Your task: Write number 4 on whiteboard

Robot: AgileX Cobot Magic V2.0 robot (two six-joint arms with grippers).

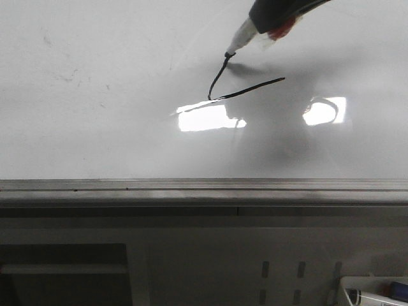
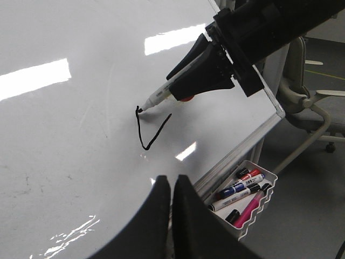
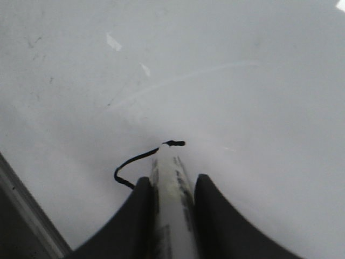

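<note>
The whiteboard (image 1: 95, 127) fills the front view, glossy white with light reflections. On it the number 4 (image 1: 217, 80) shows as two thin black strokes: a slanted line running down and a crossbar going right (image 1: 255, 88). My right gripper (image 1: 274, 16) is shut on a white marker (image 1: 241, 38), whose tip touches the top of the slanted stroke. The right wrist view shows the marker (image 3: 171, 167) between the fingers of the right gripper (image 3: 173, 179), with the stroke (image 3: 135, 160) beside it. My left gripper (image 2: 172, 181) is shut with nothing in it, near the board's lower edge.
A grey metal rail (image 1: 191, 188) runs along the board's bottom edge. A white tray (image 2: 264, 208) with several coloured markers hangs below the rail. An office chair (image 2: 312, 102) stands past the board's side. Faint grey scuffs (image 1: 64, 76) mark the board.
</note>
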